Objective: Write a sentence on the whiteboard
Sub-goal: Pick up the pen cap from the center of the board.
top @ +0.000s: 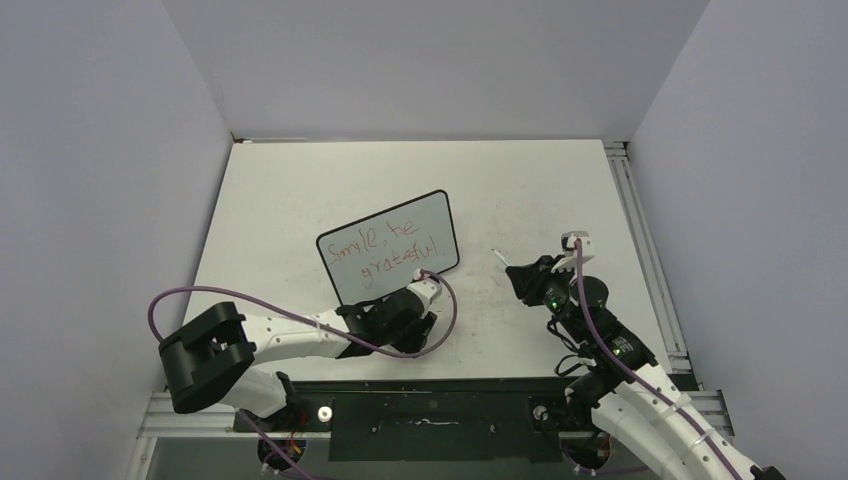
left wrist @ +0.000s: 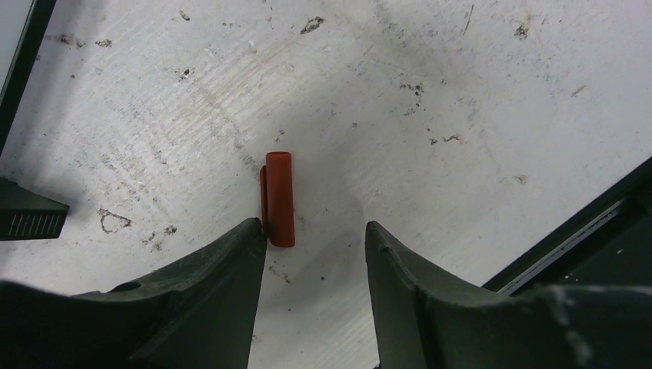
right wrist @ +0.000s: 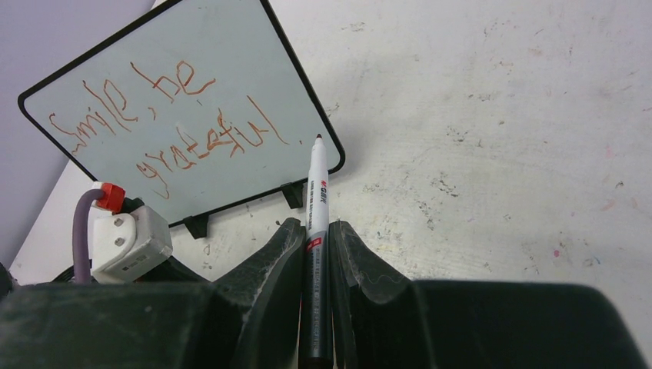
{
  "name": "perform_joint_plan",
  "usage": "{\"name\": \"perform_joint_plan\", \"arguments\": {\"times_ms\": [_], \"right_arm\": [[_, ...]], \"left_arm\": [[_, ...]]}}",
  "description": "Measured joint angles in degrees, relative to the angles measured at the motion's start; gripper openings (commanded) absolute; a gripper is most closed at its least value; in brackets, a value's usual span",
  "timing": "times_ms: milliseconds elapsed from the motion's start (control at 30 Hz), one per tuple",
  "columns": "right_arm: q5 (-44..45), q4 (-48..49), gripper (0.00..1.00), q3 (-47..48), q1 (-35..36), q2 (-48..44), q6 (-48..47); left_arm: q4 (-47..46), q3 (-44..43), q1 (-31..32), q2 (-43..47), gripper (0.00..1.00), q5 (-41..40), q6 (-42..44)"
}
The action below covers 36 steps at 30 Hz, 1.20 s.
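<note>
The whiteboard (top: 392,247) stands tilted on the table, black-framed, with the red sentence "Smile, be grateful" (top: 385,250) in two lines; it also shows in the right wrist view (right wrist: 165,115) with its sentence (right wrist: 165,123). My right gripper (right wrist: 317,224) is shut on the uncapped white marker (right wrist: 317,200), whose tip points toward the board's lower right corner, apart from it. In the top view the right gripper (top: 520,272) is right of the board. My left gripper (left wrist: 315,231) is open above the table, its left finger beside the red cap (left wrist: 279,198) lying flat.
The left arm (top: 300,335) stretches along the near edge just below the whiteboard, its purple cable looping beside it. A black rail (top: 430,400) runs along the table's front edge, also in the left wrist view (left wrist: 584,231). Grey walls enclose the table.
</note>
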<state>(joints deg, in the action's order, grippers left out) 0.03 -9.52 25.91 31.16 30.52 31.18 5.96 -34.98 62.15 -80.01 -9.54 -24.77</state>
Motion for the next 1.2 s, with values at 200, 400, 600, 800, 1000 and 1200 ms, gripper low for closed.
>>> {"name": "perform_joint_plan", "arguments": {"times_ms": [200, 400, 600, 800, 1000, 1200], "right_arm": [[0.0, 0.0, 0.05, -0.3, 0.0, 0.0, 0.5], [0.0, 0.0, 0.05, -0.3, 0.0, 0.0, 0.9], [0.0, 0.0, 0.05, -0.3, 0.0, 0.0, 1.0], [-0.6, 0.0, 0.05, -0.3, 0.0, 0.0, 1.0], [-3.6, 0.6, 0.05, -0.2, 0.0, 0.5, 1.0], [-11.9, 0.8, 0.05, 4.8, -0.2, 8.0, 1.3]], "left_arm": [[0.7, -2.2, 0.0, -2.5, 0.38, -1.2, 0.5], [1.2, -2.7, 0.0, -2.7, 0.32, -2.7, 0.5], [1.7, -2.8, 0.0, -3.9, 0.28, -3.6, 0.3], [1.6, -3.2, 0.0, -4.5, 0.13, -4.0, 0.3], [2.4, -3.6, 0.0, -4.1, 0.0, -6.0, 0.2], [8.2, -7.1, 0.0, 4.4, 0.0, -8.7, 5.0]]}}
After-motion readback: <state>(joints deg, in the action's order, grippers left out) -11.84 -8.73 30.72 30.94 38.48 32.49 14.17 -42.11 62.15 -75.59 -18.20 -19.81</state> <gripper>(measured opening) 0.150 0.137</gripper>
